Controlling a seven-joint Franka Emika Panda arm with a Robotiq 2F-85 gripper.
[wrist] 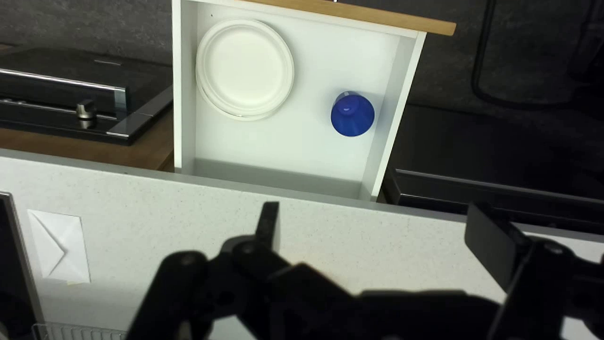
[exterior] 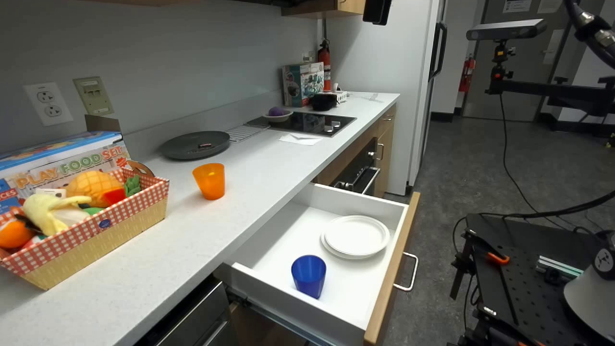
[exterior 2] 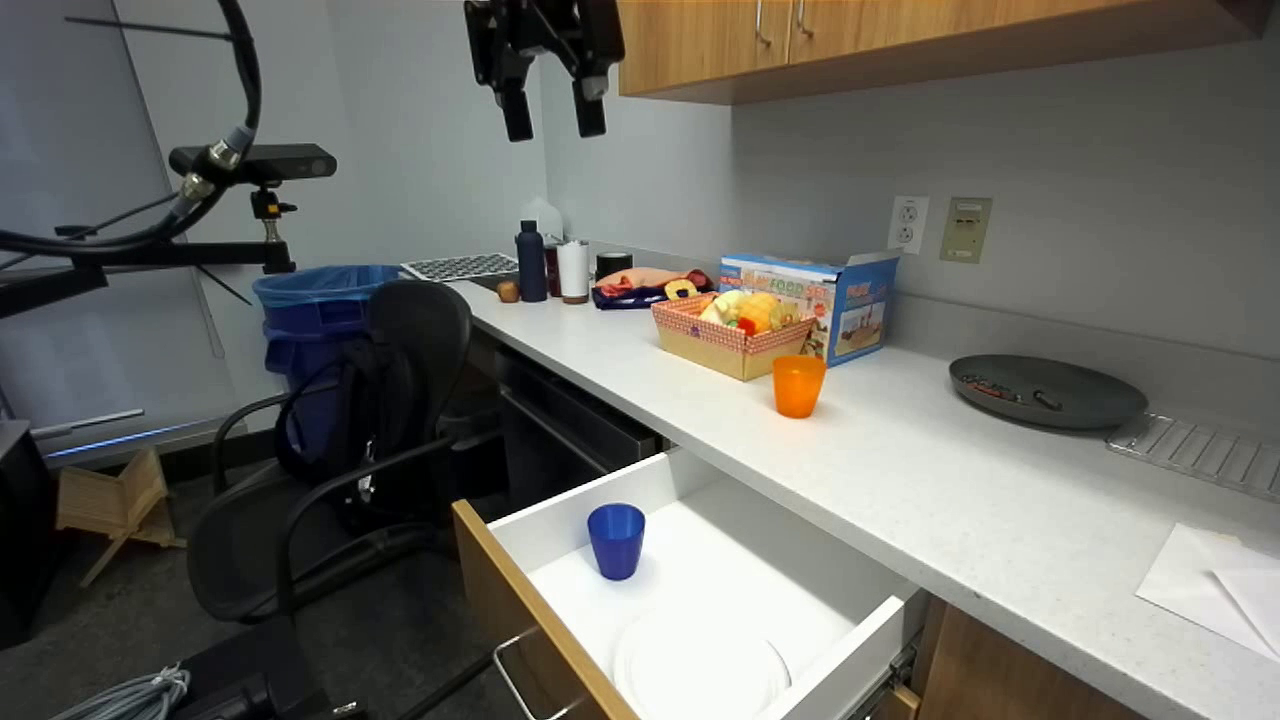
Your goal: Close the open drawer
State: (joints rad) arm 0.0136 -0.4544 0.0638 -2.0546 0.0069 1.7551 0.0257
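Observation:
The drawer (exterior: 392, 269) is pulled well out from under the counter. Its white box and wooden front show in both exterior views, also here (exterior 2: 720, 540), and in the wrist view (wrist: 283, 146). A light metal bar handle (exterior: 414, 274) is on the front. A blue cup (exterior: 308, 276) stands inside near one side wall, and white plates (exterior: 356, 235) lie near the opposite wall. My gripper (exterior 2: 553, 120) is open and empty, high above the counter and apart from the drawer. Its spread fingers also show in the wrist view (wrist: 373, 229).
An orange cup (exterior: 209, 181) and a play food basket (exterior: 101, 226) stand on the counter (exterior: 259, 192). A grey pan (exterior 2: 1048, 391) and white paper (exterior 2: 1215, 585) lie there too. A black chair (exterior 2: 330, 450) is on the floor beyond the drawer. Upper cabinets (exterior 2: 850, 40) hang over the counter.

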